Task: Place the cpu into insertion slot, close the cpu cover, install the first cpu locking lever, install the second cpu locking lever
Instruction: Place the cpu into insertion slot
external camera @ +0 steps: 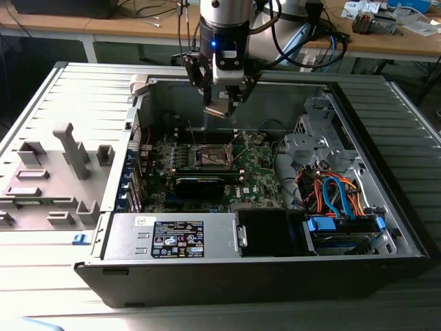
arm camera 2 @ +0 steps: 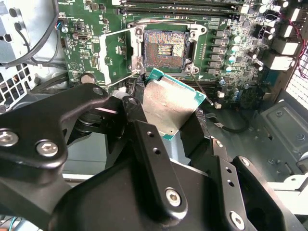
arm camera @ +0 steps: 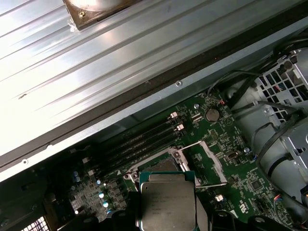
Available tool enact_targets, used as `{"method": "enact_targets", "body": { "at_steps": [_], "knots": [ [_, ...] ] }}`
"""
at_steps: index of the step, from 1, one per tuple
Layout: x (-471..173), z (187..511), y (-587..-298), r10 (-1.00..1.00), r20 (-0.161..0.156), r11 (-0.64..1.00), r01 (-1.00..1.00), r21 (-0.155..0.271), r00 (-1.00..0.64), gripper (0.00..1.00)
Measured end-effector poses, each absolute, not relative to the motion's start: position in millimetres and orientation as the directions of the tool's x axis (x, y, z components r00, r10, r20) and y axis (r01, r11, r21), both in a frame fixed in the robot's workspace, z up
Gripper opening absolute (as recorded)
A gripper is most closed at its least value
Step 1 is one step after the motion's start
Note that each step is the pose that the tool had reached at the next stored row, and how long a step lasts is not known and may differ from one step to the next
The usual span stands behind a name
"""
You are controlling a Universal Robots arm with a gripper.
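— Gripper (arm camera 2: 168, 122), black, two-fingered: clamped on small flat square silvery-grey cpu (arm camera 2: 169, 102), held in air.
— Position against square silver-rimmed insertion slot (arm camera 2: 165, 48)?
— Above, apart, no contact. Slot bare; thin silver frame cpu cover (arm camera 2: 115, 55) swung open just beside, over green circuit board (arm camera 2: 84, 50).

insertion slot (arm camera 2: 166, 48) clear abv; cpu cover (arm camera 2: 102, 55) aside

The arm (external camera: 224, 14) is a silvery-grey cylinder with a black collar carrying a small blue light (external camera: 215, 45) and black cables (external camera: 275, 31) alongside, ending in a matte-black gripper (external camera: 222, 105) whose linkage bars and fingers (arm camera 2: 149, 144) carry silver screws (arm camera 2: 46, 147).
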State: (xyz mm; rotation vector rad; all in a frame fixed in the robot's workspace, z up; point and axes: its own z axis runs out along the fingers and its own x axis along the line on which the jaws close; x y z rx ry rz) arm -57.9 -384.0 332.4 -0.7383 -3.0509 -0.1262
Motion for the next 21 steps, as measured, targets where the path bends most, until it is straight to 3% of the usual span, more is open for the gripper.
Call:
{"method": "enact_targets", "body": {
  "at_steps": [21],
  "knots": [
    [-57.9,332.3,-384.0,0.479,0.019,0.874,0.479,0.078,-0.878,0.55]
  ]
}}
